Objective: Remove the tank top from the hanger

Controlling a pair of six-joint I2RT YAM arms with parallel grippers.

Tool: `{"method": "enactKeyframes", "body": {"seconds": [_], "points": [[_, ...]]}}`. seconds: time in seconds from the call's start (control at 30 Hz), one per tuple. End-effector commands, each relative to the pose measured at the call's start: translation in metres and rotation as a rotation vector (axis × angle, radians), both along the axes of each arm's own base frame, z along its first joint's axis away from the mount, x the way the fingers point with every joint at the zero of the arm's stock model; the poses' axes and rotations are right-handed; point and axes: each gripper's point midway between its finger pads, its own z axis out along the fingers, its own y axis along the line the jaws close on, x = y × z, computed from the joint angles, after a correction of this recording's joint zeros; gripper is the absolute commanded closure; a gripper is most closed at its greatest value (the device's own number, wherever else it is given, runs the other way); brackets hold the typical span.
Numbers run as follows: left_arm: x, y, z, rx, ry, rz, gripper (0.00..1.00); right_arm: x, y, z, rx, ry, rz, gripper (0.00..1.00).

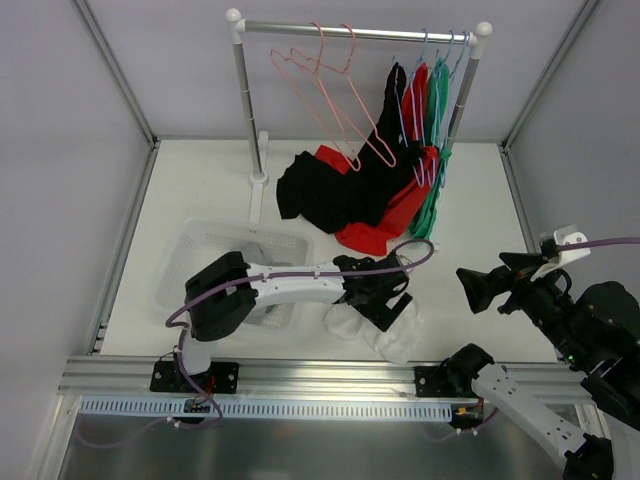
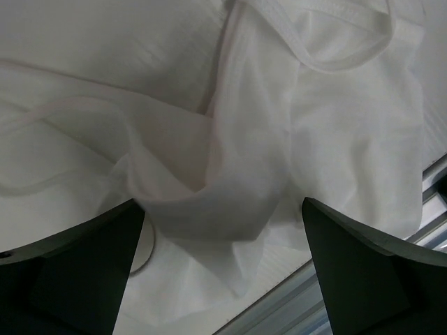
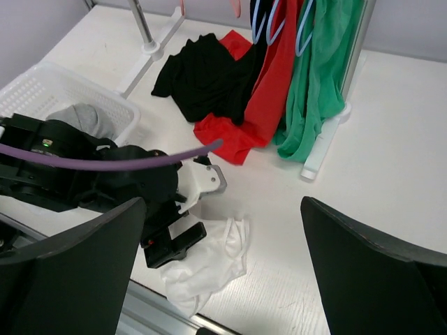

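**Asker:** What does the overhead view show?

**Describer:** A white tabletop (image 1: 200,180) with a silver metal clothes rail (image 1: 355,33) standing at the back. Two bare pink wire hangers (image 1: 335,95) hang on it. To their right hang a black garment (image 1: 320,195), a red garment (image 1: 385,228) and a green garment (image 1: 436,150), with the black and red ones pooling on the tabletop. The thin white tank top (image 1: 390,338) lies crumpled near the front edge, just right of a white perforated plastic basket (image 1: 195,255). The left hand (image 1: 385,295) sits directly over it. The right hand (image 1: 480,287) is raised off to the right, well apart from the cloth.

**Asker:** And the left wrist camera?

**Describer:** The white tank top (image 2: 279,139) fills the frame. It is sheer, soft fabric in loose folds, with a stitched hem and a narrow strap loop at the top. The left hand's two dark fingers (image 2: 77,272) stand wide apart at the lower corners, and the cloth lies between them unpinched.

**Asker:** The right wrist camera?

**Describer:** The right hand's dark fingers (image 3: 70,279) are spread wide with nothing between them. Beyond them the white tank top (image 3: 209,262) is a rumpled heap beside the front edge. The left hand (image 3: 171,241) covers its upper-left part, though I cannot tell whether it touches the cloth. A purple cable (image 3: 105,165) runs along the left arm, and a grey cloth (image 3: 87,118) lies in the basket.
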Motion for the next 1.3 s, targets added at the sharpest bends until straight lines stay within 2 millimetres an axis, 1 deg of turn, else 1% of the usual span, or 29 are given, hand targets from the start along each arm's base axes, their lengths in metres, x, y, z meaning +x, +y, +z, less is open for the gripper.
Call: {"method": "enactKeyframes", "body": {"seconds": [0.0, 0.03, 0.13, 0.2, 0.23, 0.27, 0.3, 0.33, 0.37, 0.4, 0.43, 0.5, 0.53, 0.6, 0.63, 0.67, 0.7, 0.77, 0.8, 0.83, 0.9, 0.93, 1.0, 1.03, 1.07, 1.13, 1.17, 1.23, 1.27], "points": [[-0.022, -0.024, -0.003, -0.021, 0.045, -0.068, 0.01, -0.004, 0.003, -0.014, -0.044, 0.032, 0.039, 0.01], [-0.025, -0.024, -0.014, 0.002, 0.054, -0.072, 0.01, -0.004, 0.005, -0.015, -0.05, 0.038, 0.048, 0.01], [-0.035, -0.024, -0.032, 0.036, 0.07, -0.072, 0.02, -0.005, 0.013, -0.021, -0.051, 0.057, 0.088, 0.01], [-0.038, -0.019, -0.042, 0.059, 0.083, -0.055, 0.19, -0.005, 0.015, -0.023, -0.047, 0.061, 0.095, 0.0], [-0.038, -0.017, -0.045, 0.066, 0.081, -0.048, 0.33, -0.005, 0.017, -0.023, -0.045, 0.062, 0.101, 0.0], [-0.038, -0.016, -0.047, 0.07, 0.082, -0.041, 0.69, -0.006, 0.016, -0.023, -0.041, 0.058, 0.103, 0.0], [-0.039, -0.012, -0.049, 0.076, 0.084, -0.025, 0.83, -0.006, 0.017, -0.022, -0.034, 0.051, 0.104, 0.01], [-0.038, -0.013, -0.04, 0.055, 0.078, -0.022, 0.93, -0.006, 0.017, -0.021, -0.031, 0.047, 0.108, 0.01], [-0.038, -0.012, -0.035, 0.047, 0.07, -0.015, 1.0, -0.006, 0.018, -0.021, -0.032, 0.047, 0.109, 0.01], [-0.035, -0.011, -0.025, 0.03, 0.05, -0.004, 1.0, -0.007, 0.017, -0.02, -0.029, 0.038, 0.109, 0.01], [-0.026, -0.011, 0.0, -0.015, -0.004, 0.02, 1.0, -0.006, 0.016, -0.019, -0.027, 0.034, 0.103, 0.0], [-0.018, -0.007, 0.026, -0.053, -0.065, 0.026, 1.0, -0.006, 0.014, -0.018, -0.023, 0.022, 0.096, 0.01], [-0.012, -0.004, 0.06, -0.115, -0.119, 0.04, 1.0, -0.005, 0.013, -0.017, -0.024, 0.018, 0.089, 0.01], [-0.005, 0.004, 0.092, -0.16, -0.182, 0.047, 1.0, -0.005, 0.012, -0.018, -0.025, 0.014, 0.083, 0.0], [-0.002, 0.011, 0.122, -0.213, -0.22, 0.061, 1.0, -0.004, 0.011, -0.018, -0.026, 0.011, 0.077, 0.0], [0.007, 0.017, 0.14, -0.227, -0.27, 0.091, 1.0, -0.004, 0.01, -0.019, -0.026, 0.01, 0.074, 0.0], [0.012, 0.03, 0.15, -0.211, -0.292, 0.113, 1.0, -0.004, 0.01, -0.02, -0.027, 0.011, 0.071, 0.01], [0.023, 0.048, 0.185, -0.238, -0.347, 0.167, 1.0, -0.004, 0.009, -0.019, -0.02, 0.002, 0.068, 0.01], [0.029, 0.065, 0.19, -0.197, -0.374, 0.201, 1.0, -0.003, 0.01, -0.021, -0.021, 0.003, 0.066, 0.01], [0.037, 0.078, 0.206, -0.216, -0.396, 0.245, 1.0, -0.003, 0.009, -0.02, -0.017, -0.001, 0.063, 0.01], [0.049, 0.1, 0.217, -0.209, -0.419, 0.312, 1.0, -0.002, 0.01, -0.02, -0.017, -0.003, 0.063, 0.01], [0.057, 0.12, 0.226, -0.214, -0.423, 0.363, 1.0, -0.002, 0.01, -0.02, -0.016, -0.001, 0.064, 0.01], [0.066, 0.143, 0.225, -0.202, -0.424, 0.429, 1.0, -0.002, 0.01, -0.018, -0.011, -0.005, 0.065, 0.01], [0.067, 0.158, 0.231, -0.217, -0.429, 0.463, 1.0, -0.002, 0.011, -0.018, -0.011, -0.005, 0.067, 0.01], [0.076, 0.175, 0.224, -0.196, -0.425, 0.516, 1.0, -0.002, 0.011, -0.017, -0.008, -0.009, 0.067, 0.01], [0.078, 0.198, 0.228, -0.213, -0.429, 0.568, 1.0, -0.002, 0.011, -0.016, -0.009, -0.009, 0.067, 0.0], [0.084, 0.213, 0.219, -0.189, -0.424, 0.616, 1.0, -0.002, 0.011, -0.015, -0.006, -0.013, 0.065, 0.0], [0.084, 0.23, 0.216, -0.192, -0.424, 0.662, 1.0, -0.001, 0.012, -0.016, -0.007, -0.01, 0.07, 0.0], [0.083, 0.238, 0.203, -0.17, -0.407, 0.685, 1.0, -0.001, 0.013, -0.015, -0.008, -0.012, 0.07, 0.01]]}}
